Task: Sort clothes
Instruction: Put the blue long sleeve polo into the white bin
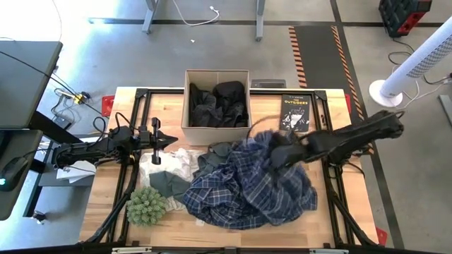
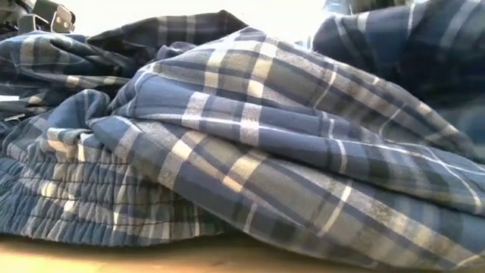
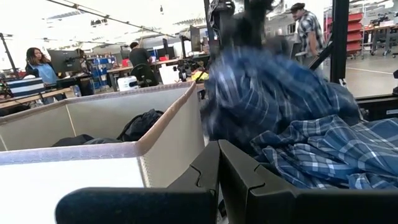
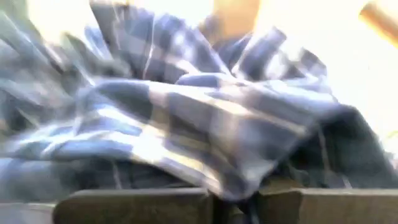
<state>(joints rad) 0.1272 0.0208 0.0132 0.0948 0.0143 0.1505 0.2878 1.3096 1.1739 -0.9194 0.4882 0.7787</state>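
From above, I see my right gripper (image 1: 277,150) at centre-right, jaws clamped on the blue-and-white plaid garment (image 1: 251,187), which spreads across the lower middle of the desk (image 1: 332,204). My left gripper (image 1: 169,140) waits at centre-left, jaws together, beside the cardboard box (image 1: 217,73) holding dark clothes (image 1: 219,104). In the low view, plaid fills the frame. My left wrist view shows the box wall at left and raised plaid at upper right. In my right wrist view, plaid sits bunched between the fingers (image 4: 137,205).
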